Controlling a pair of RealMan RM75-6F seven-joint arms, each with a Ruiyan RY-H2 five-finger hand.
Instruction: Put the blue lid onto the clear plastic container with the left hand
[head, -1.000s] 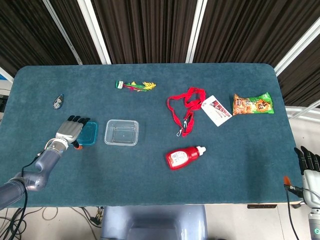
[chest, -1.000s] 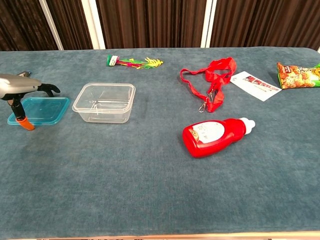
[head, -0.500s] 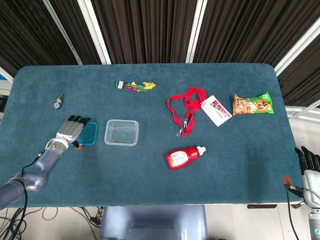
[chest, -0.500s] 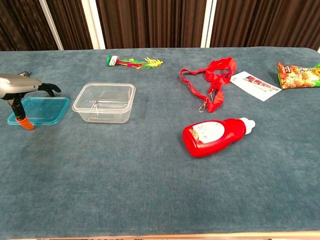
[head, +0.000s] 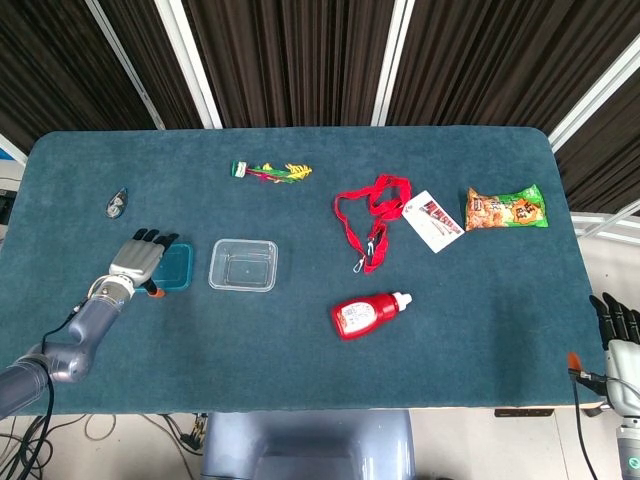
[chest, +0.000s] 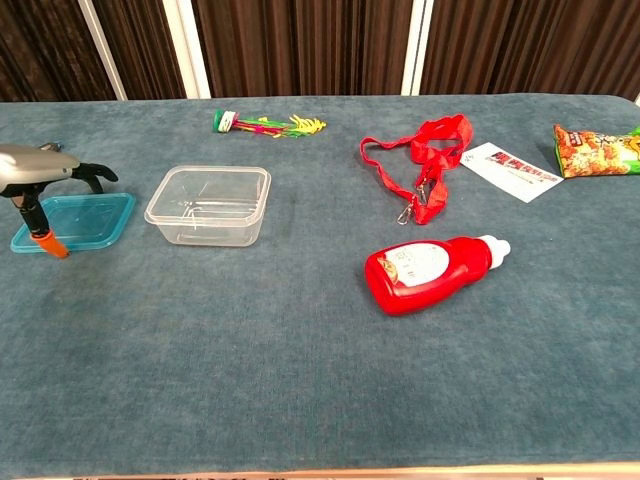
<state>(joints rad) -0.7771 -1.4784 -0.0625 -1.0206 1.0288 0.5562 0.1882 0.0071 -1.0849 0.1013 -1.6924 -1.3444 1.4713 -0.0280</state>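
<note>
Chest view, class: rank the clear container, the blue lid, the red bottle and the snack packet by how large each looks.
1. red bottle, nearest the camera, and clear container: too alike to separate
2. blue lid
3. snack packet, partly cut off at the frame edge, so unsure

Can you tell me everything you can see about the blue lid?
The blue lid is a see-through teal rectangle with rounded corners and a raised rim, plastic by its look. It lies flat on the table, left of the clear plastic container and apart from it. The left hand is over its left part, thumb down at its near edge.
</note>
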